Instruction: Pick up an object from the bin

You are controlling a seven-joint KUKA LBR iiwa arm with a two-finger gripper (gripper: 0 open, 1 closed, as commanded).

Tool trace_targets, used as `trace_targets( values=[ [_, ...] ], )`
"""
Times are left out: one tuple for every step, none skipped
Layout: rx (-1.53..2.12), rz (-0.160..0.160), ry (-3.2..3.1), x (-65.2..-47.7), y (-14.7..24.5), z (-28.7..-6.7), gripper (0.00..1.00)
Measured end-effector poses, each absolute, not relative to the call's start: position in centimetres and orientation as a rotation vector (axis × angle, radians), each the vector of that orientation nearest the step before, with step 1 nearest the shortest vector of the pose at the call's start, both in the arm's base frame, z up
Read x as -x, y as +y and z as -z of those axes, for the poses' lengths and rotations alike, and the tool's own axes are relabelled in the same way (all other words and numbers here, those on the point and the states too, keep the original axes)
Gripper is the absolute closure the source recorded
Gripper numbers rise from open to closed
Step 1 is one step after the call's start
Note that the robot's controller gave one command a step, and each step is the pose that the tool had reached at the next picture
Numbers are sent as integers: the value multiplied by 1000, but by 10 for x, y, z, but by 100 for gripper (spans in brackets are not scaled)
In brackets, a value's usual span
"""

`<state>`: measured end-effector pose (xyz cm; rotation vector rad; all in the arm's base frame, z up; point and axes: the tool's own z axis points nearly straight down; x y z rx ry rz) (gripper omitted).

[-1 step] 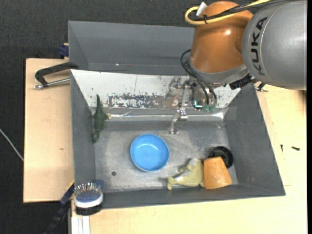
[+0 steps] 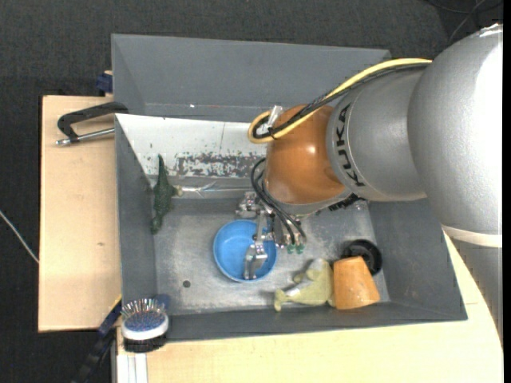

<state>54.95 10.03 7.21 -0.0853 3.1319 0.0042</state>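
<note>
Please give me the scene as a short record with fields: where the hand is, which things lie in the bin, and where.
hand: low over the blue bowl, at its right side
blue bowl: middle of the bin floor, upright
orange cup: lower right, seems to lie on its side
black round thing: just behind the cup
yellowish soft thing: left of the cup
green thing: against the left wall
grasp: cannot tell

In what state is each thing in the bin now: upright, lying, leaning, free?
Blue bowl: upright, opening up, pincer at its right side.
Orange cup: lying on its side, free.
Yellow-green soft thing: lying crumpled against the cup.
Slim green thing: leaning on the left wall.
Black round thing: partly hidden behind the cup.
</note>
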Motion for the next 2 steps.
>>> trace_targets(
  values=[
    [82,-9,3123,-553,101,-77,100],
    [429,-1,3098,-549,84,-209,100]
  ],
)
